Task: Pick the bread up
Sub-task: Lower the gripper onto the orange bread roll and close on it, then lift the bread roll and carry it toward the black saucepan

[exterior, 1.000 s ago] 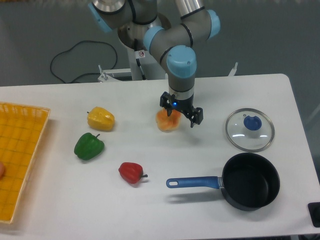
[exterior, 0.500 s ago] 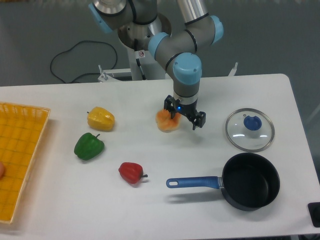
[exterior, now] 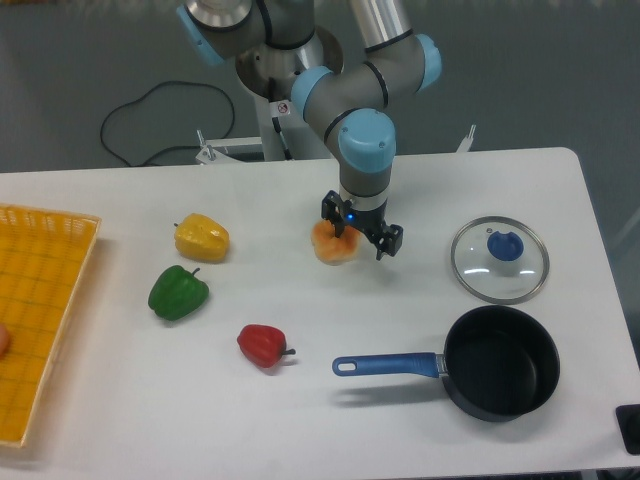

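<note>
the pincer (exterior: 361,235) hangs low with its fingers apart around the bread (exterior: 333,245), which sits on the desk (exterior: 400,330), not yet squeezed or lifted.

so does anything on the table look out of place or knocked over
Nothing stands out. The glass lid lies flat beside the pot, which sits upright, and the peppers and bread rest apart on the table.

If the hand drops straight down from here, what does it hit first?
Probably the bread. The hand points down with its fingers open, one at the bun's top, the other off to the bun's right over bare table. Depth is unclear from this one view, so it may land slightly off-centre.
</note>
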### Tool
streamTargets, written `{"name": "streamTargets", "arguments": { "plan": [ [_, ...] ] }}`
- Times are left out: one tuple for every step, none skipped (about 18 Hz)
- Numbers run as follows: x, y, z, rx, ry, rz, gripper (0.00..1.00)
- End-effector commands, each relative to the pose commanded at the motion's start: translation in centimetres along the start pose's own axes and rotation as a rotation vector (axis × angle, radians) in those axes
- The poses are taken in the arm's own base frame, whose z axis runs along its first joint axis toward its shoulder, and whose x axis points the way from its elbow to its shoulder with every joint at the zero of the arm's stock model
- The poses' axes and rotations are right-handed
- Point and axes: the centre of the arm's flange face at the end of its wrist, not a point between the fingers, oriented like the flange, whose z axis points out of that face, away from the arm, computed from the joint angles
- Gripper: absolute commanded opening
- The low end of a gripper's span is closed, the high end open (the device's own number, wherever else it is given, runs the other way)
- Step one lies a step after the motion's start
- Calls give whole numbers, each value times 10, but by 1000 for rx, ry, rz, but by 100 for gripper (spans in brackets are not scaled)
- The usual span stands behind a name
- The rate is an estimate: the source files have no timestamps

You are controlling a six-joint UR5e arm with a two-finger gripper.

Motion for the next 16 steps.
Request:
{"name": "streamTargets", "arguments": {
  "plan": [
    [1, -1, 0, 1, 1, 3, 57],
    [2, -2, 0, 1, 1, 6, 51],
    [2, -2, 1, 0, 3, 6, 44],
    [2, -2, 0, 1, 2, 6, 37],
    [2, -2, 0, 1, 2, 6, 32],
    [2, -2, 0, 1, 2, 6, 27],
    [3, -3, 0, 1, 2, 8, 23],
    [3, -3, 0, 1, 2, 8, 19],
    [3, -3, -1, 2, -1, 8, 17],
    [3, -3, -1, 2, -1, 8, 13],
    [2, -2, -2, 3, -2, 6, 13],
    [2, -3, -3, 5, -3, 6, 10],
    [1, -2, -4, 6, -6, 3, 8],
    [1, -2, -7, 6, -10, 5, 8],
    [1, -2, -11, 9, -16, 5, 6],
    [0, -1, -13, 10, -22, 3, 6]
  ]
}}
